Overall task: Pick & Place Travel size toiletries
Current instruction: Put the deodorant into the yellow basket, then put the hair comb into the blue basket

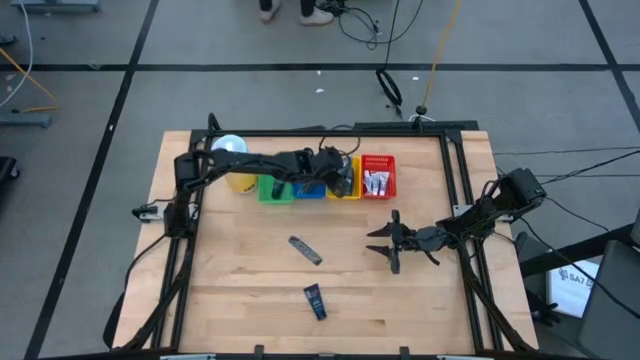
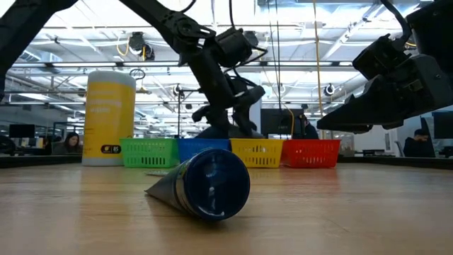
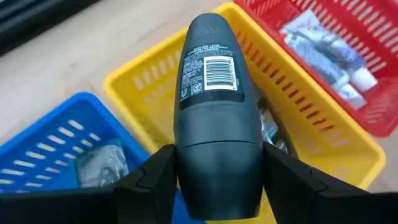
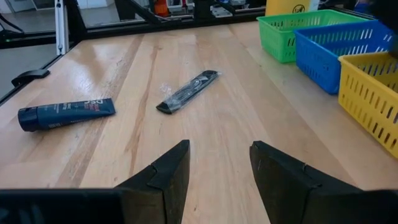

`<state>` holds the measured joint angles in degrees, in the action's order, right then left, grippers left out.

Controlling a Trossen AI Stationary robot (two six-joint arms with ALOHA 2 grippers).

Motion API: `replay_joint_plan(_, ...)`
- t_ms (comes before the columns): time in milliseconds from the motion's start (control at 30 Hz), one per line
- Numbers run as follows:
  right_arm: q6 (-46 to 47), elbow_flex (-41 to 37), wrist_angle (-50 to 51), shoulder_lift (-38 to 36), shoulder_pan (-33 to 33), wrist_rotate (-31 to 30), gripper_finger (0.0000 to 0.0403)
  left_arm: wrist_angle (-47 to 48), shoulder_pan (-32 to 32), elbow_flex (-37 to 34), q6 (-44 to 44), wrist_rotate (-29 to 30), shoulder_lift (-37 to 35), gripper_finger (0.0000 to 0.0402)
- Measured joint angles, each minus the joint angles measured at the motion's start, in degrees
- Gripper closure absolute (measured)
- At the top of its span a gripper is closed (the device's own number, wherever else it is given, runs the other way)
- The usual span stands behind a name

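Note:
My left gripper is shut on a dark grey oval stick with a barcode label and hovers over the yellow basket, seen in the high view at the basket row. My right gripper is open, low above the table's right part, touching nothing. A flat grey sachet lies flat mid-table. A dark blue tube lies on its side near the near edge, close before the low camera. White tubes lie in the red basket. My left gripper pinches the stick between its two fingers at the broad end, just past the seam. The fingers lie along the stick, which reaches forward beyond them. It is lifted clear, its rounded end over the yellow basket.
Green, blue, yellow and red baskets stand in a row at the far side, with a tall yellow canister at the left end. Grey sachets lie in the blue and yellow baskets. Bare wood lies between the right gripper and the sachet.

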<state>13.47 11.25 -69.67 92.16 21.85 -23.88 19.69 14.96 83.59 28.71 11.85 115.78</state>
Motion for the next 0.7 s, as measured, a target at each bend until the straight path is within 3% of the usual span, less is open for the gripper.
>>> replay_joint_plan(167, 0.4, 0.0, 0.3, 0.0, 0.0, 0.0, 0.0243, -0.1, -0.6, 0.0, 0.4, -0.4, 0.2, 0.0201)
replay_joint_plan(467, 0.7, 0.0, 0.5, 0.0, 0.0, 0.0, 0.0243, -0.6, -0.3, 0.0, -2.0, -4.7, 0.0, 0.0111)
replay_joint_plan(700, 0.9, 0.0, 0.5, 0.0, 0.0, 0.0, 0.0243, -1.2, -2.2, 0.0, -10.0, -3.4, -6.6, 0.0081)
